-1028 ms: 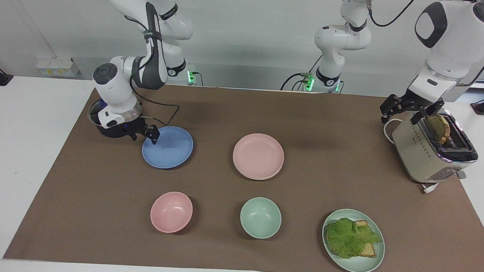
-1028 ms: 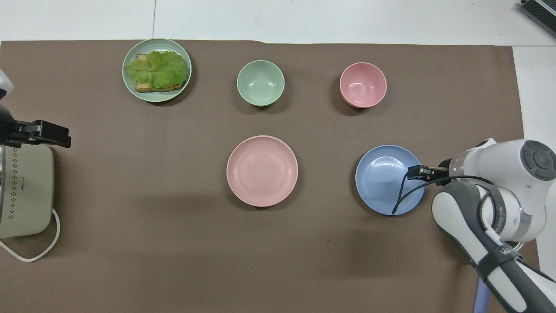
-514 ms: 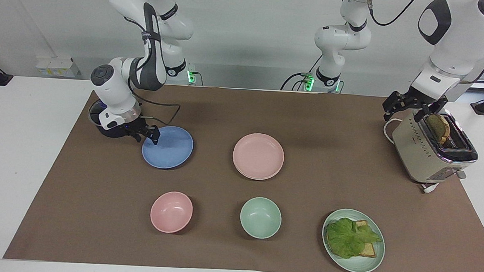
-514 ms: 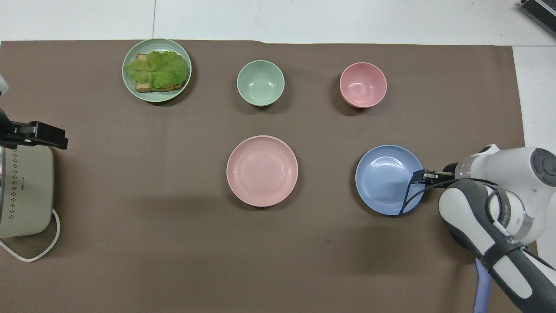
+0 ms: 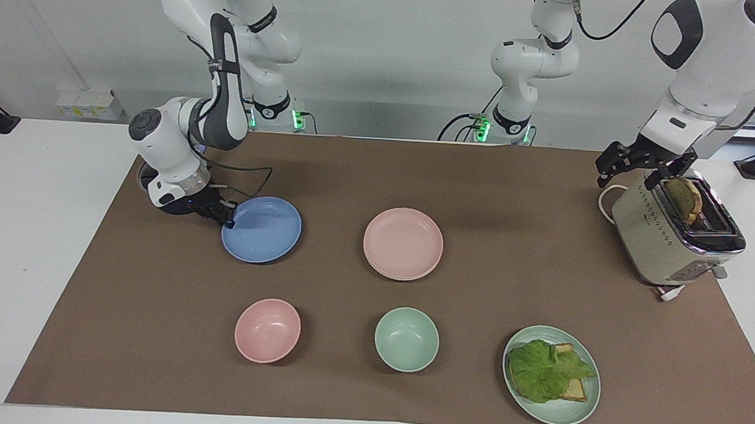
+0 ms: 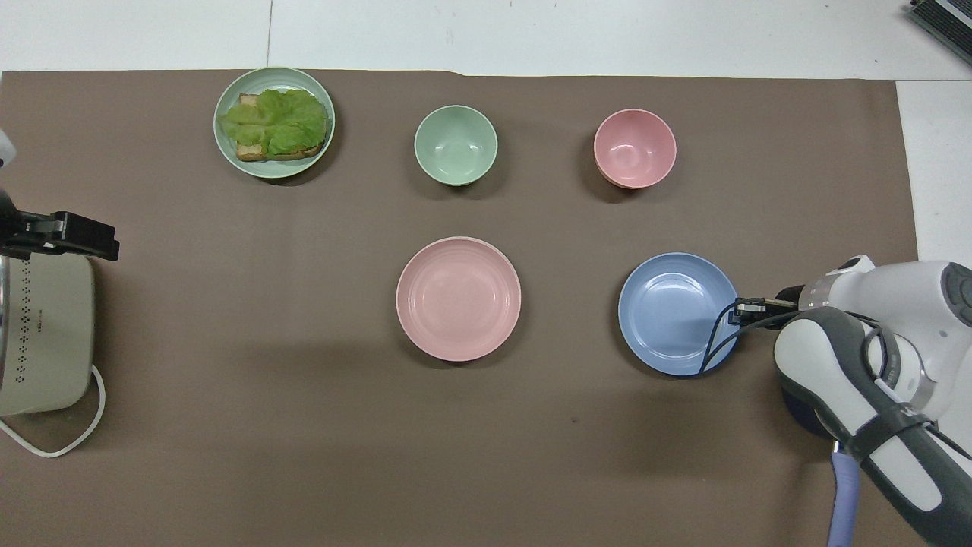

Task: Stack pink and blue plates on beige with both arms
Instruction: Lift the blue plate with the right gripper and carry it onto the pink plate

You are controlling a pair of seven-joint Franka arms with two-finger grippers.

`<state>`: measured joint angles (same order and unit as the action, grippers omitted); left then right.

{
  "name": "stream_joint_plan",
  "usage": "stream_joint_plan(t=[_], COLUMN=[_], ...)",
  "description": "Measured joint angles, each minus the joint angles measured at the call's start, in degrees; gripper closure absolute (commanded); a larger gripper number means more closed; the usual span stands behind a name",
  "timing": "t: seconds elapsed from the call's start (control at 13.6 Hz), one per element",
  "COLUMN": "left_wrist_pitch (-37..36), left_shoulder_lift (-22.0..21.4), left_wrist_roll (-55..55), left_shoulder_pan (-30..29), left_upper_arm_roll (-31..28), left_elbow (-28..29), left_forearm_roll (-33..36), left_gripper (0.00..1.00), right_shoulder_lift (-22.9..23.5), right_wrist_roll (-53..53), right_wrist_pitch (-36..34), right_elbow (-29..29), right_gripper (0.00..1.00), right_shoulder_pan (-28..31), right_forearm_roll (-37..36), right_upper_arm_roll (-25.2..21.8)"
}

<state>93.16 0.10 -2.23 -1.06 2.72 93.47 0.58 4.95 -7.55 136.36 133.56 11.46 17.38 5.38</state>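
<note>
The blue plate [image 5: 263,230] [image 6: 674,313] lies on the brown mat toward the right arm's end. My right gripper [image 5: 227,220] [image 6: 740,310] is low at that plate's rim, on the side nearest the right arm's end, and is shut on the rim. The pink plate [image 5: 403,241] [image 6: 459,298] rests mid-mat. My left gripper [image 5: 635,174] [image 6: 72,237] hangs open and holds nothing, over the edge of the toaster [image 5: 670,243].
Farther from the robots stand a pink bowl [image 5: 267,330], a mint-green bowl [image 5: 406,339] and a green plate with lettuce and toast [image 5: 552,402]. A slice of toast sticks out of the toaster. A dark pot [image 5: 152,190] sits under the right wrist.
The right gripper sank at the blue plate's rim and closed on it; the plate shifted slightly. The left arm rose a little, then held still.
</note>
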Motion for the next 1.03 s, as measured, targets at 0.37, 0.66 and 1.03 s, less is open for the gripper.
stream_joint_plan(t=[0.37,0.66,1.03], left_wrist_pitch=[-0.01,-0.01,-0.01], left_shoulder_lift=[0.00,0.00,0.00], left_wrist_roll=[0.01,0.00,0.00], left_shoulder_pan=[0.00,0.00,0.00], left_upper_arm_roll=[-0.02,-0.02,-0.03], left_elbow=[0.00,0.00,0.00], left_forearm_roll=[0.00,0.00,0.00], left_gripper=[0.00,0.00,0.00], right_shoulder_lift=[-1.92,-4.19,1.00], right_wrist_roll=[-3.00,3.72,20.58], right_wrist_pitch=[-2.05,-6.03,-8.61], right_elbow=[-0.97,-6.70,-17.52], right_gripper=[1.00,1.00,1.00], right_shoulder_pan=[-0.48,-8.42,-20.53], right_forearm_roll=[1.79,2.20,2.24], right_upper_arm_roll=[0.44,0.91,1.27])
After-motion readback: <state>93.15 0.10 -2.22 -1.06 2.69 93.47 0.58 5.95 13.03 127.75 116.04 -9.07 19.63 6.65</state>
